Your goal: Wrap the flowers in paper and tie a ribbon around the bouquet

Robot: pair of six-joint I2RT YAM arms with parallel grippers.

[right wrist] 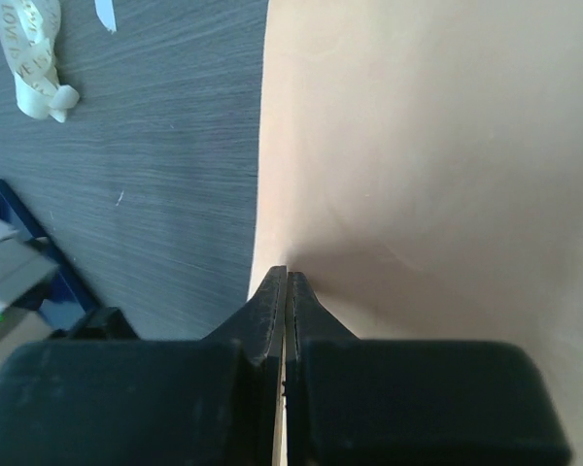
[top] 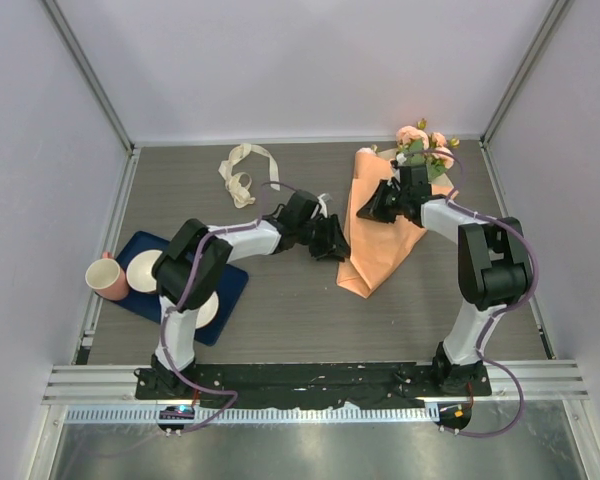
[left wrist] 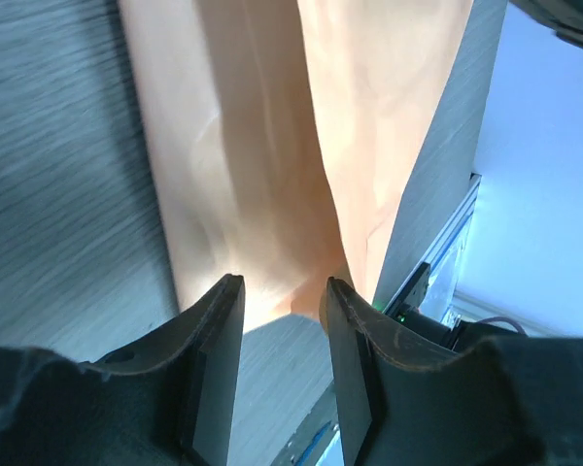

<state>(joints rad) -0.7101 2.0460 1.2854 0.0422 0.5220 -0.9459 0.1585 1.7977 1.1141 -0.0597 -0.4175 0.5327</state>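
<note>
The bouquet lies on the table at the right: pink flowers (top: 425, 148) poke out of the far end of a cone of orange paper (top: 380, 250) (left wrist: 262, 146) (right wrist: 428, 146). My right gripper (top: 373, 212) (right wrist: 288, 274) is shut, its tips resting at the paper's left edge on the upper part of the cone; whether they pinch the sheet does not show. My left gripper (top: 338, 248) (left wrist: 287, 286) is open just left of the cone's lower part, with bare table between its fingers and the paper's tip right ahead. The cream ribbon (top: 240, 172) (right wrist: 34, 58) lies curled at the back left.
A dark blue tray (top: 235, 285) at the near left carries two white bowls (top: 145, 270). A pink cup (top: 107, 277) stands at the tray's left edge. Walls and metal frame posts close in the table on three sides.
</note>
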